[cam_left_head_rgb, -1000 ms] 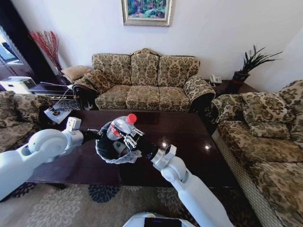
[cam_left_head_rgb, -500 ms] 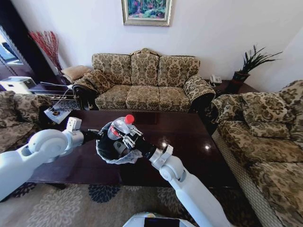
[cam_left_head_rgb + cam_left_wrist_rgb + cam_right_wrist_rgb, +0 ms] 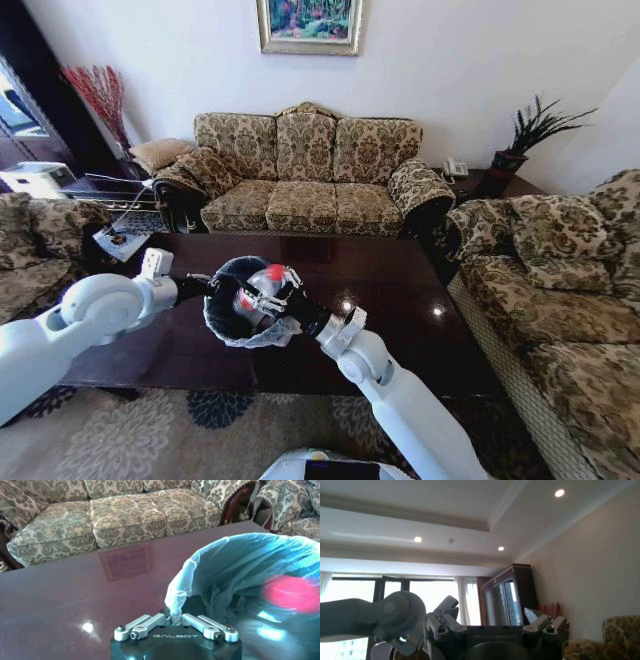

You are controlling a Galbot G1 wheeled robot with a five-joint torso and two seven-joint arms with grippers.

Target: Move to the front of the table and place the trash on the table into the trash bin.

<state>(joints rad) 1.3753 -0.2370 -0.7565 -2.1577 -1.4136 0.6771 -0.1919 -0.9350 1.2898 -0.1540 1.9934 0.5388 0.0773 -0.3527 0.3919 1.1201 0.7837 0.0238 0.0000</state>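
Daylight fills the room evenly; the glossy bench (image 3: 400,290) carries small white glare spots and a wall picture's reflection. The head view bows strongly at its edges. The red-capped bottle (image 3: 290,594) is motion-blurred. Ceiling spotlights (image 3: 559,493) and bright windows (image 3: 350,588) flare overhead.

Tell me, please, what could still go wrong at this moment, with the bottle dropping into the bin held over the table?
The left end effector holds the bin only by a pinch of the thin liner at the rim, so the bottle's weight could tear or slip the bag. The right end effector sits open right at the bin's mouth, so it might snag the liner. A dropped bin would spill onto the table.
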